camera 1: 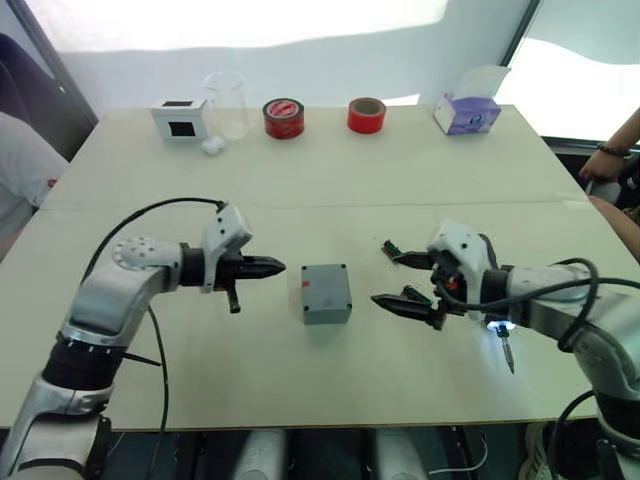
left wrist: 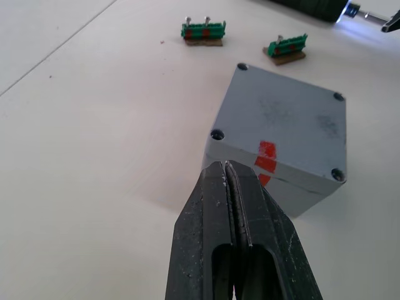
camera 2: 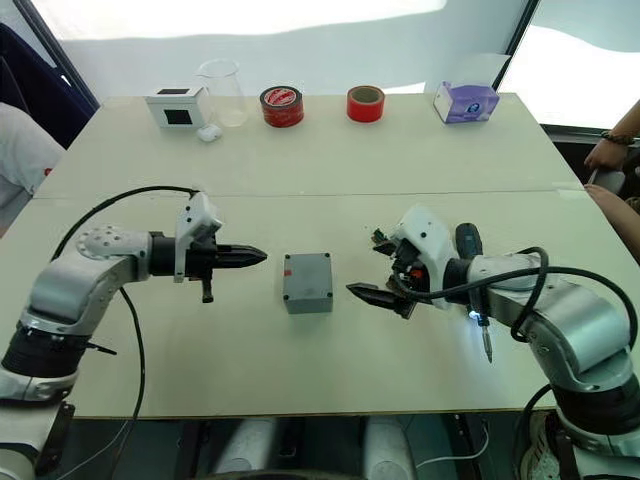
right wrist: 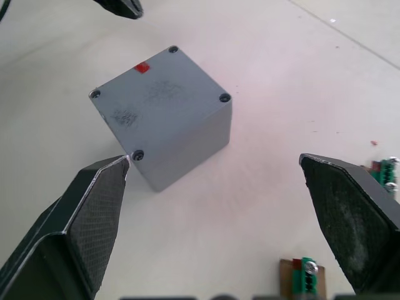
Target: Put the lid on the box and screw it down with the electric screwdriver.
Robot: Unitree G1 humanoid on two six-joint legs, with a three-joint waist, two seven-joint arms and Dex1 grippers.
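On the pale table (camera 1: 300, 190) in front of me, between my two grippers, the box (camera 1: 326, 300) stands with the lid (left wrist: 281, 125) already seated on top of it, a screw head showing in each corner hole and a small red mark at the edge of the lid facing my left side, with a second red mark just under it on the box wall. My left gripper (camera 1: 274, 266) hovers just beside that marked side, its two black fingers pressed flat together and holding nothing, the tips pointing at the box but not touching it. My right gripper (camera 1: 395, 278) is moving on the opposite side, its fingers spread wide apart and empty, one to either side of the box's line, clear of it. The electric screwdriver (camera 2: 472, 275) lies on the table under my right forearm, its small white light glowing and its thin bit pointing toward my near edge of the table. Two little green terminal blocks (left wrist: 203, 32) sit on the table to the right of the box, near my right gripper. Along the far edge stand a white box with a black screen (camera 1: 180, 118), a clear beaker (camera 1: 226, 102), two rolls of red tape (camera 1: 284, 118) and a purple tissue box (camera 1: 467, 112), all well apart from the work.
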